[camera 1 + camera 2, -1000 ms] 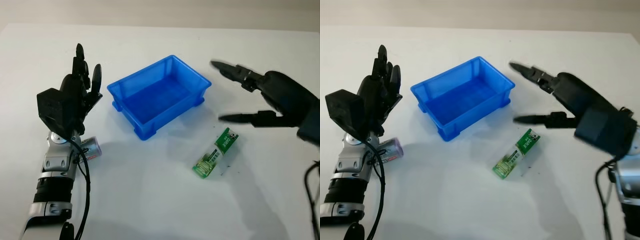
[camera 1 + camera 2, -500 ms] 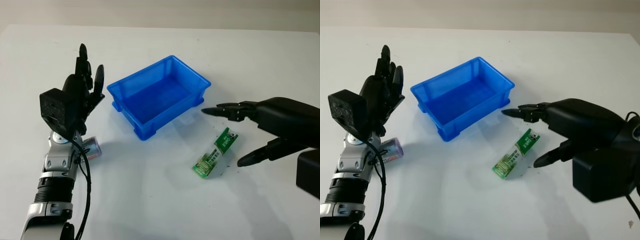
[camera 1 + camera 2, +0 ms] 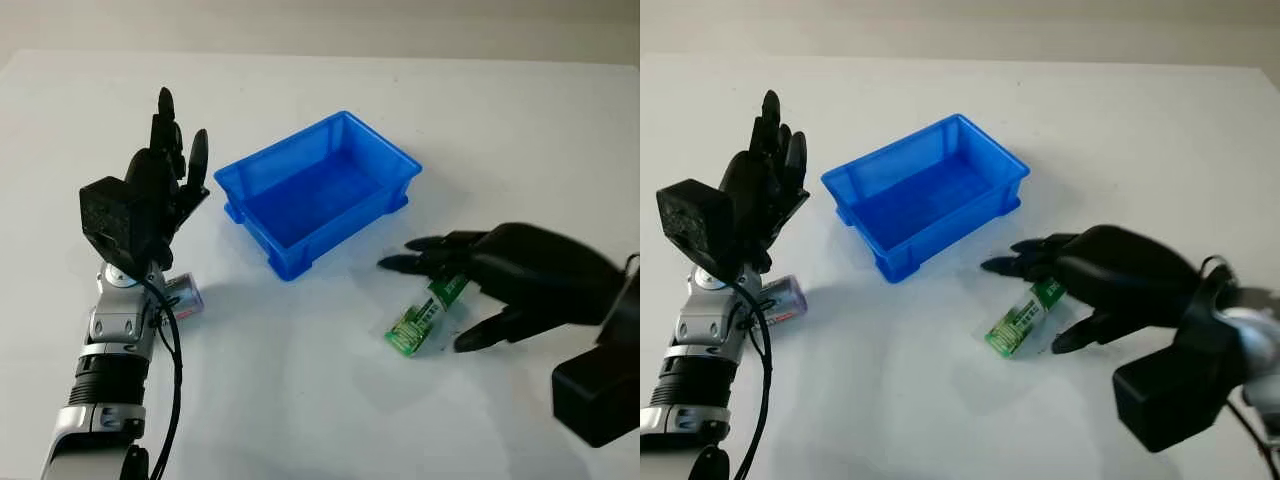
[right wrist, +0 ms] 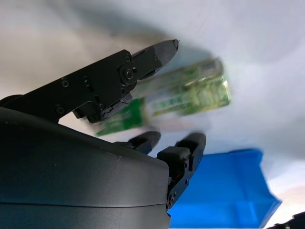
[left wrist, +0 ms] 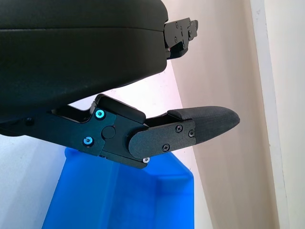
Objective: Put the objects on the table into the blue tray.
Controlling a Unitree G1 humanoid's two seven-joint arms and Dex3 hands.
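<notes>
Right of centre in the left eye view, the right hand (image 3: 470, 290) hovers open, holding nothing, straddling the green packet (image 3: 425, 318) below the blue tray (image 3: 300, 255); left hand (image 3: 150, 195) idles open at upper left. Right wrist view: fingers (image 4: 143, 59) flank the packet, likely light and crinkly; pinch its long edges.

No readable text anywhere. Green packet (image 3: 424, 316), lower right of centre in the left eye view, has white printing, too small and blurred to read. Small can (image 3: 184, 297) at lower left has a reddish label mark, also illegible.
</notes>
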